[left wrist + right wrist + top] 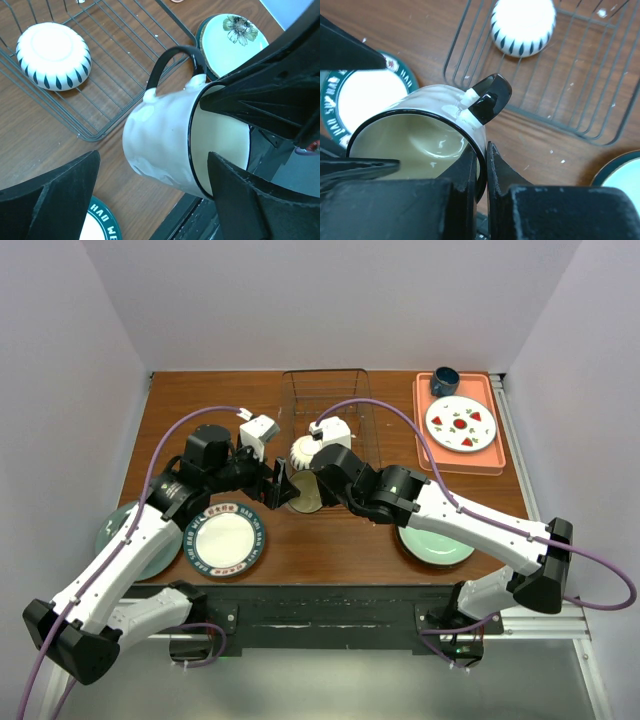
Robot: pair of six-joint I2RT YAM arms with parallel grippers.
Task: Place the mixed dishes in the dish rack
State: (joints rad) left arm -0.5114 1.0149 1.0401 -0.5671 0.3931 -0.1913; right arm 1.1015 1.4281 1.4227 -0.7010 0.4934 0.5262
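While the right claw [482, 150] is pinched tight on the rim of the cream mug [420, 125], one finger inside the mouth and one outside right by the dark handle [490, 95], the left claw [152, 162] sits wide, a finger on either side of the mug's body. Can't tell if either finger actually touches it. So it's the right one doing the holding.

The mug is tipped on its side with the mouth facing the arm bases. It's just outside the dish rack [345, 390], by the rack's 7 o'clock corner. It's clear of the bench [180, 410].

Inside the rack, at about 12 o'clock from the mug, the striped bowl [522, 25] is already parked upside down. The blue-rimmed plate [225, 540] sits on the bench at 8 o'clock from the mug and the flower-marked green plate [232, 40] at 4 o'clock. A second green plate [125, 530] lies partly under the left arm, further out at 8 o'clock.

Looks like it's the mug's turn, with one dish in and the plates yet to go. The next move probably means the left claw either committing to a grip or backing off. Then the mug has to go up over the wire wall toward 12 o'clock and down into free space at 3 o'clock of the bowl without knocking it.
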